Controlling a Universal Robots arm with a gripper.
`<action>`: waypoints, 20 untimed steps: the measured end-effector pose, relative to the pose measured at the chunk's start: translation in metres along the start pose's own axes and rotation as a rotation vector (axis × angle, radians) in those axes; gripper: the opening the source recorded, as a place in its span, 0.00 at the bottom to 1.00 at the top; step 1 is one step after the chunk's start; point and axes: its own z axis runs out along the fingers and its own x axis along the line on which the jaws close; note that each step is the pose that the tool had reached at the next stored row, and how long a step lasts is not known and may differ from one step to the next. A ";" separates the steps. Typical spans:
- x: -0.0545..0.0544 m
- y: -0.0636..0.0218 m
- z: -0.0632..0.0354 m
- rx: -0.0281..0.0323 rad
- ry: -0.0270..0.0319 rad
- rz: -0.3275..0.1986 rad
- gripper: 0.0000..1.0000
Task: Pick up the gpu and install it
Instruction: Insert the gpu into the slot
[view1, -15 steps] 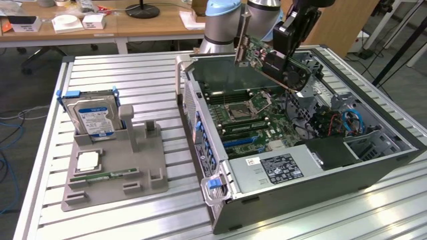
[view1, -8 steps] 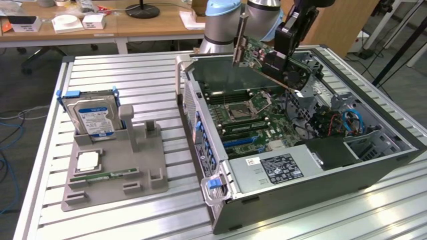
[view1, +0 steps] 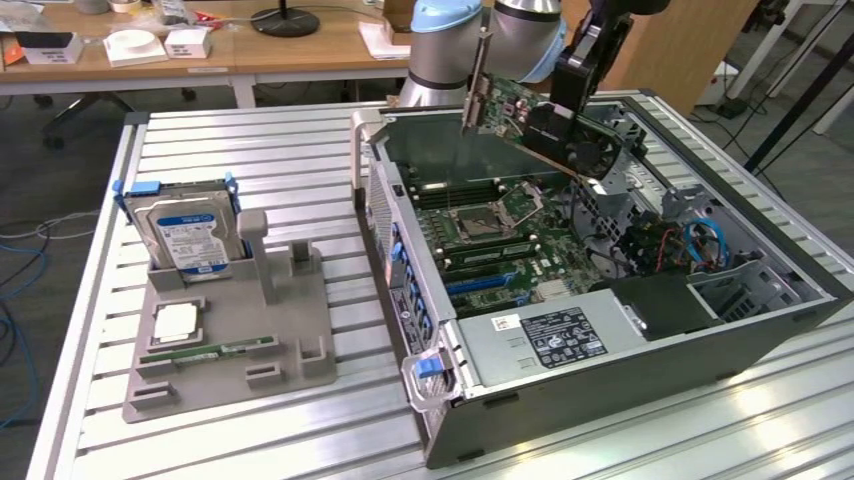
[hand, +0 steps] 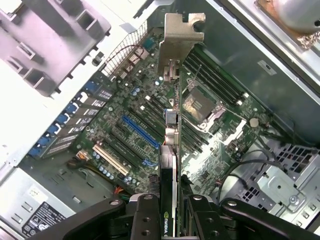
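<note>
We had the end effector (view1: 577, 82) clamped on the gpu (view1: 534, 122), held tilted in air over the open pc case's (view1: 627, 400) mobo (view1: 487, 238), not yet seated; we judged seating needed its edge lined up w/ a slot.

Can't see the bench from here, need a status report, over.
Gripper shut on the gpu. It hangs tilted above the open computer case, not seated. Nothing seen between it and the motherboard.

Slatted silver aluminium tabletop (view1: 254, 150), carrying a flat grey plastic parts holder (view1: 296, 320) on the exterior view's left and, right beside it, an open dark-grey metal computer case (view1: 667, 365).
</note>
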 end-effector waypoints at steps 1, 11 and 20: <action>0.000 0.0000 0.0000 -0.0002 0.0003 -0.007 0.26; 0.000 0.0000 0.0001 -0.0026 0.0030 -0.074 0.26; 0.000 0.0000 0.0000 -0.0044 0.0067 -0.144 0.26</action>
